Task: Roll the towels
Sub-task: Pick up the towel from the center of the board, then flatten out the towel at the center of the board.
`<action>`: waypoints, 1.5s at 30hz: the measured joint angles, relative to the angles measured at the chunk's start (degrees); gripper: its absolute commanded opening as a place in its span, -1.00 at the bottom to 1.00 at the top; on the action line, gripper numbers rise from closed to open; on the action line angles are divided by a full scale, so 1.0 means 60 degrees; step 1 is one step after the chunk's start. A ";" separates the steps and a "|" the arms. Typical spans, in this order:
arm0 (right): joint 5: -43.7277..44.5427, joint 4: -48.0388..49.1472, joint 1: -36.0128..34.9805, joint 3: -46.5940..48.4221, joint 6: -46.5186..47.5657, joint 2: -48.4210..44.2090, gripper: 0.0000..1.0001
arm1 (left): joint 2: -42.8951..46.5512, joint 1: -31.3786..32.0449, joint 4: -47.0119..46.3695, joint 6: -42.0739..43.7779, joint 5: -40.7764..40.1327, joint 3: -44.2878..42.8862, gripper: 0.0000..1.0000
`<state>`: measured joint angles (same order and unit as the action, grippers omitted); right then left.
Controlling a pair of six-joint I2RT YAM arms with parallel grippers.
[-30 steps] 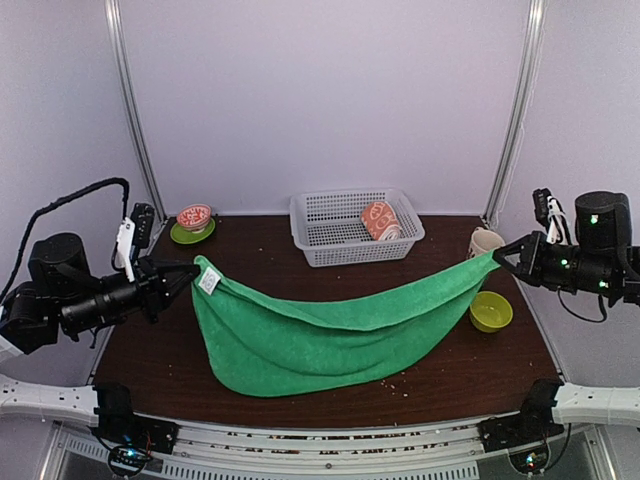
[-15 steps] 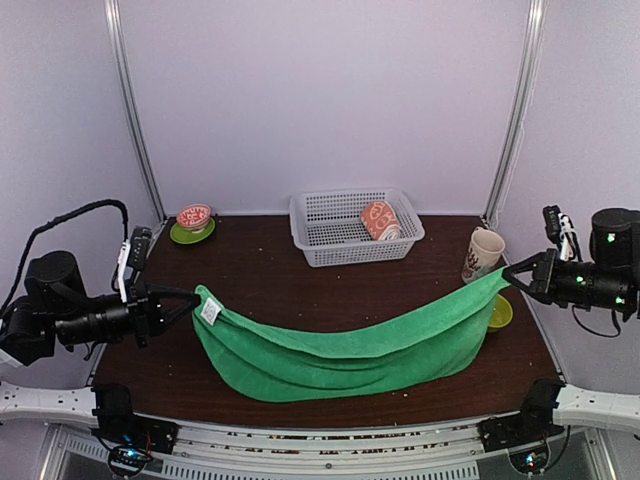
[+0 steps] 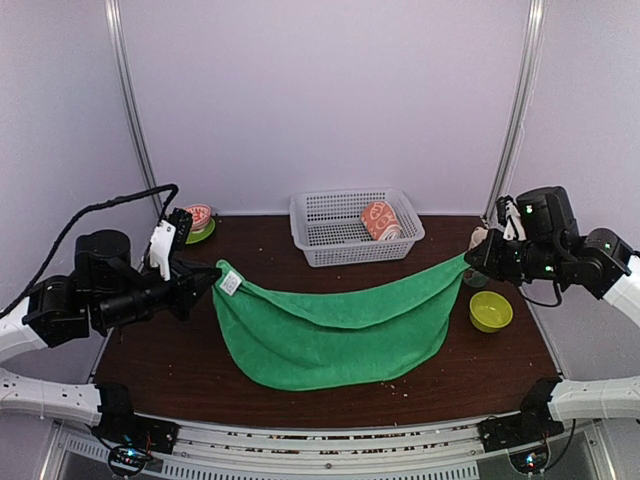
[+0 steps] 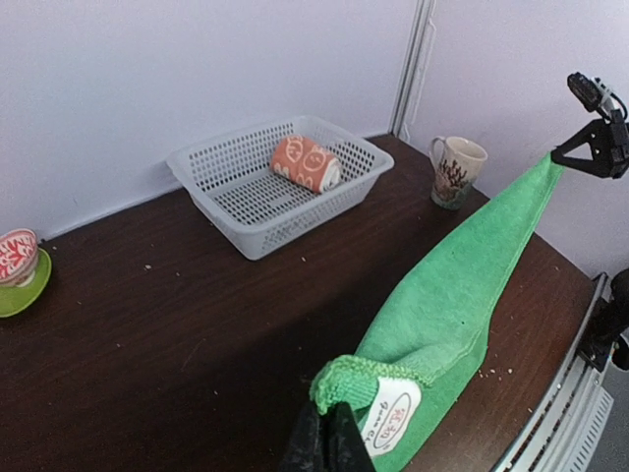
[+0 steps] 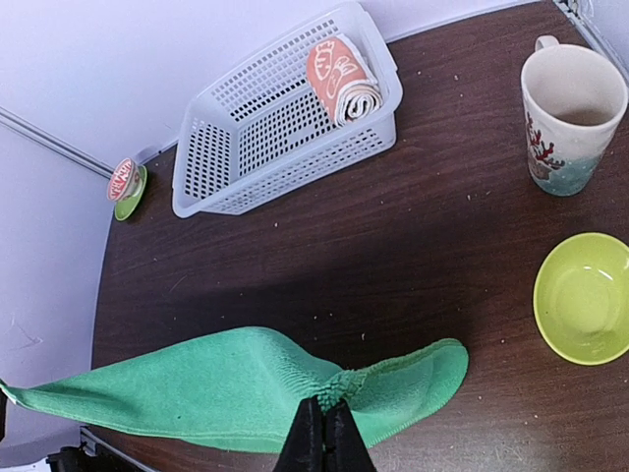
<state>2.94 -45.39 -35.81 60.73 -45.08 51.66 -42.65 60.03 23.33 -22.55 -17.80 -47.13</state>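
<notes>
The green towel (image 3: 330, 335) sags across mid-frame, its corners pinched tight by the left hand (image 3: 212, 277) and right hand (image 3: 470, 262); the rolled peach towel (image 3: 380, 220) lies in the basket (image 3: 340, 254), upper centre.

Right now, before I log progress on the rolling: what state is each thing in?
green towel: unrolled, hanging by two corners, sagging to the table
peach towel: rolled, lying in the basket
basket: upright, holding that roll
mug: upright, empty
green bowl: upright, empty
small cup: upright on its saucer
left gripper: shut on a green towel corner
right gripper: shut on the opposite corner
</notes>
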 measured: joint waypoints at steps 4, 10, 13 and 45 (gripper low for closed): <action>-0.0102 0.0025 0.0204 0.0663 0.0321 0.0346 -1.00 | 0.0430 -0.0401 -0.0539 0.0765 -0.0474 -0.0219 -1.00; -0.0102 0.0441 0.0419 0.2965 0.1009 0.1395 -1.00 | -0.0619 -0.0856 -0.1676 0.2823 -0.1078 -0.2386 -1.00; -0.0127 0.0718 0.0579 0.3621 0.1147 0.1683 -1.00 | -0.1158 -0.1435 -0.2237 0.3428 -0.0991 -0.2951 -1.00; -0.1042 0.3759 0.1606 -0.3770 0.0510 0.1705 -1.00 | -0.1865 -0.4142 -0.4102 -0.0412 0.2976 0.3945 -1.00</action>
<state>-3.31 -22.83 -26.17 38.11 -42.02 61.89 -53.84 35.18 -1.28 -25.02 0.05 -23.46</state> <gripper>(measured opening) 0.021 0.006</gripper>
